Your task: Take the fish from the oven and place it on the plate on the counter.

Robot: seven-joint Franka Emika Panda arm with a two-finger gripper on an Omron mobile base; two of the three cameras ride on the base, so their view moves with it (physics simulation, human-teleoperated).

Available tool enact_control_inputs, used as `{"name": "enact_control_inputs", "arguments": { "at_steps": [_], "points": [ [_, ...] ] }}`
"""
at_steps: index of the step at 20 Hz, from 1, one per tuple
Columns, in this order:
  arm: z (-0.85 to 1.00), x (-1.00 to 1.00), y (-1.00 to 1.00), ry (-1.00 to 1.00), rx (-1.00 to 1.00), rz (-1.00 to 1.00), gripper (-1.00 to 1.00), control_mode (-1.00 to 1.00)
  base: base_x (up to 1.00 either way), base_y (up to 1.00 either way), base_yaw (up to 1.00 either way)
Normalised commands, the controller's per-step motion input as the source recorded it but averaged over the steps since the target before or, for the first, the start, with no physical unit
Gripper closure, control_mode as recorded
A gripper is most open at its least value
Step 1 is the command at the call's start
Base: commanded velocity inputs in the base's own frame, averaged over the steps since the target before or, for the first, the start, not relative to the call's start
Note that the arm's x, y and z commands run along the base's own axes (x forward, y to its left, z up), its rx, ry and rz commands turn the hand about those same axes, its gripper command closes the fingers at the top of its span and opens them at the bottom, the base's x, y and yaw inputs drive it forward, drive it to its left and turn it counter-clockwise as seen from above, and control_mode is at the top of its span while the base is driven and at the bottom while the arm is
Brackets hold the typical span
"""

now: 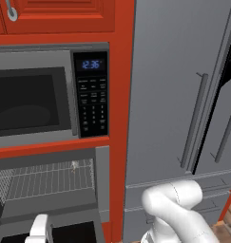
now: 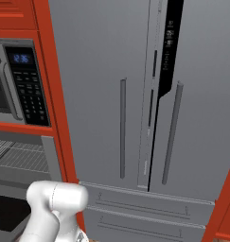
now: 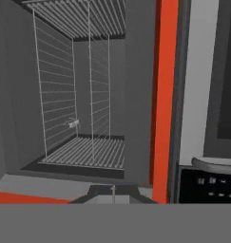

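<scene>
Closed and empty, pincer faced the open oven; fish lay at ten o'clock on rack, awaiting pickup.

Red cabinetry frames a grey microwave with a blue clock; a steel refrigerator stands alongside.

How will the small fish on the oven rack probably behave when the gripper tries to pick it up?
The fish looks tiny beside the oven cavity, so it is probably light and easily knocked aside. It lies on a wire rack, so a push might slide it along the bars. Its narrow body may slip from a loose pinch.
</scene>
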Motion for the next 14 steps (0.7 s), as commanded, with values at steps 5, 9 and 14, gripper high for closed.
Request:
{"name": "enact_control_inputs", "arguments": {
  "at_steps": [5, 9, 14],
  "points": [
    [-0.29, 0.95, -0.15, 0.0, 0.0, 0.0, 1.0, -1.0, 0.0, 0.0, 0.0],
    [-0.14, 0.66, 0.01, 0.0, 0.0, 0.0, 1.0, -1.0, 0.0, 0.0, 0.0],
    [-0.03, 0.57, 0.19, 0.07, -0.05, -0.03, -1.0, -1.0, 0.0, 0.0, 0.0]
  ]
}}
